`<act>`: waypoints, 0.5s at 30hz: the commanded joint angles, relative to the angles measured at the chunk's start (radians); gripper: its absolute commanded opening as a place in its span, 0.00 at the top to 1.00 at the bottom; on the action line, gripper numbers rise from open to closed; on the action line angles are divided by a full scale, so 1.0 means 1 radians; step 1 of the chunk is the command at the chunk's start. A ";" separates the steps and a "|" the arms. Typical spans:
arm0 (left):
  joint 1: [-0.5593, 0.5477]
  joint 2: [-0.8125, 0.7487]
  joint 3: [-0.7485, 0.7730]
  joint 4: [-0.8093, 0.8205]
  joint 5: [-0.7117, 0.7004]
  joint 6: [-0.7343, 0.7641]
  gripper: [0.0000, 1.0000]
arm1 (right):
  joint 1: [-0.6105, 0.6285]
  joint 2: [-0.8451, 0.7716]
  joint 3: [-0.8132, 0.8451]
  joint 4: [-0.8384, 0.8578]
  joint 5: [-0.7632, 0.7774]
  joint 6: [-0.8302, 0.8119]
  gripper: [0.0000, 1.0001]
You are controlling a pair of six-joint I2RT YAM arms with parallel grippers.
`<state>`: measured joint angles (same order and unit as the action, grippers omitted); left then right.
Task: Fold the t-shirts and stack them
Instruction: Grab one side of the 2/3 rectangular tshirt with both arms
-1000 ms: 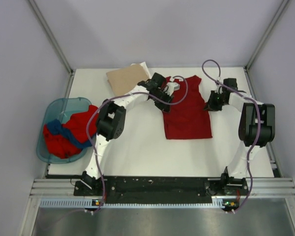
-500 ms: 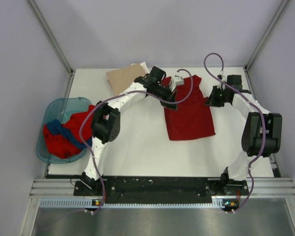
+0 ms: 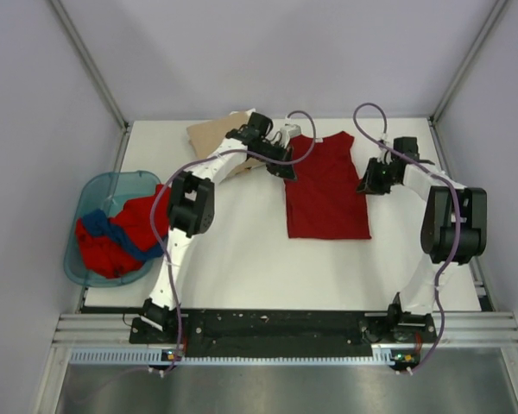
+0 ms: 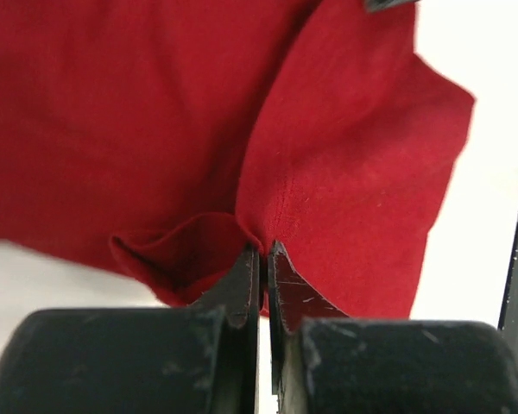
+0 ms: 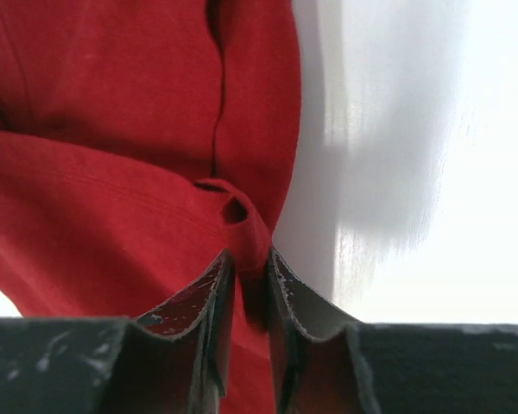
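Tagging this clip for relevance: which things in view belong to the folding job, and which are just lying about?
Job: dark red t-shirt, laid out; red and blue t-shirts heaped in the teal tub.
Lying about: the teal tub itself; flat piece of tan cardboard.

A dark red t-shirt, tan cardboard, teal tub of red and blue t-shirts, white table

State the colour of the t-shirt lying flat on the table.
Dark red; the t-shirt shows best in the top external view.
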<state>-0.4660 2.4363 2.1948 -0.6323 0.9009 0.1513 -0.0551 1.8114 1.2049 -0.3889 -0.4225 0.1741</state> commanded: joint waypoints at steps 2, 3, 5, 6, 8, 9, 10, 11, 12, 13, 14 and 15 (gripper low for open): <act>-0.002 0.040 0.006 -0.084 -0.106 -0.048 0.99 | -0.002 0.042 0.054 0.042 0.033 -0.018 0.70; 0.000 0.043 0.006 -0.090 -0.128 -0.053 0.97 | -0.002 0.045 0.058 0.042 0.043 -0.018 0.68; 0.004 0.044 0.008 -0.107 -0.164 -0.062 0.94 | -0.008 0.042 0.065 0.044 0.077 -0.010 0.67; 0.004 0.044 0.008 -0.112 -0.181 -0.064 0.92 | -0.011 0.039 0.068 0.048 0.079 -0.005 0.66; 0.004 0.038 0.006 -0.113 -0.204 -0.059 0.90 | -0.015 0.040 0.077 0.073 0.062 0.001 0.66; 0.004 0.036 0.006 -0.113 -0.209 -0.058 0.89 | -0.015 0.046 0.081 0.082 0.050 0.004 0.66; 0.003 0.035 0.006 -0.112 -0.215 -0.058 0.87 | -0.015 0.052 0.087 0.087 0.039 0.007 0.66; 0.001 0.035 0.008 -0.112 -0.217 -0.058 0.86 | -0.015 0.061 0.094 0.091 0.030 0.008 0.66; 0.001 0.032 0.008 -0.107 -0.214 -0.055 0.84 | -0.015 0.071 0.102 0.093 0.015 0.010 0.67; 0.000 0.033 0.009 -0.104 -0.215 -0.056 0.83 | -0.015 0.080 0.105 0.094 0.002 0.008 0.69; -0.002 0.033 0.011 -0.102 -0.217 -0.052 0.83 | -0.015 0.088 0.108 0.094 -0.010 0.010 0.75; -0.006 0.032 0.011 -0.101 -0.214 -0.050 0.84 | -0.015 0.095 0.116 0.093 -0.013 0.010 0.82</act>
<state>-0.4675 2.5160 2.1883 -0.7353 0.7090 0.0986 -0.0639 1.8713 1.2655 -0.3405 -0.3874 0.1814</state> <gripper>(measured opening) 0.167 0.287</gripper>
